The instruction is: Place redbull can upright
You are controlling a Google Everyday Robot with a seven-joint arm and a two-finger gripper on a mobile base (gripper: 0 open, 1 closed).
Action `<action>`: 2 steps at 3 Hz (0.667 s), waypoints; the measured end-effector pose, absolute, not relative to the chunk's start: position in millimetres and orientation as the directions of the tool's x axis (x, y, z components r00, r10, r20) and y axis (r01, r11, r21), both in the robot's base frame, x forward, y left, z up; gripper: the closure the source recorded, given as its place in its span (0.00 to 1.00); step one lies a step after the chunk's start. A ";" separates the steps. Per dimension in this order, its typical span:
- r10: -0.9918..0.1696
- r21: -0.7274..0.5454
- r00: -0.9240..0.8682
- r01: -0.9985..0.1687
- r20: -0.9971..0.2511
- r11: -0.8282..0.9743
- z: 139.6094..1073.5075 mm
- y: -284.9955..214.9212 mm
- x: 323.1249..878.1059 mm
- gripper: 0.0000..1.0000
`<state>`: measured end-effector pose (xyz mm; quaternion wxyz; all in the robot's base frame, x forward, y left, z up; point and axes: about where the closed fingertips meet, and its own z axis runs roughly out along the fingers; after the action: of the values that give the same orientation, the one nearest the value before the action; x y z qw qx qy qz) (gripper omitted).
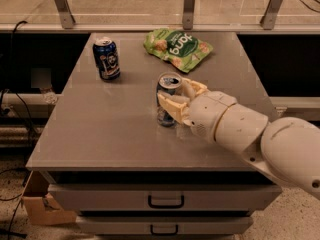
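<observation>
The redbull can (167,88) is slim and silver-blue with a shiny top. It stands upright near the middle of the grey table (100,134), its base on the surface. My gripper (176,98) reaches in from the right on a white arm. Its cream fingers (172,107) sit on either side of the can, one in front and one behind, open around it. The can's lower right side is hidden behind the fingers.
A wider dark-blue can (106,59) with a round white logo stands upright at the table's back left. A green snack bag (177,48) lies at the back middle. Drawers (165,202) sit below the front edge. A railing runs behind the table.
</observation>
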<state>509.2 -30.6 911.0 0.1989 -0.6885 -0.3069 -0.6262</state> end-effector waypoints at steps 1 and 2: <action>0.153 0.083 0.046 0.672 0.987 -0.735 911.5 -28.9 508.9 0.36; 0.138 0.062 0.060 0.673 0.989 -0.737 912.1 -27.3 508.7 0.13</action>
<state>508.7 -27.3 912.1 0.2158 -0.6953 -0.2915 -0.6205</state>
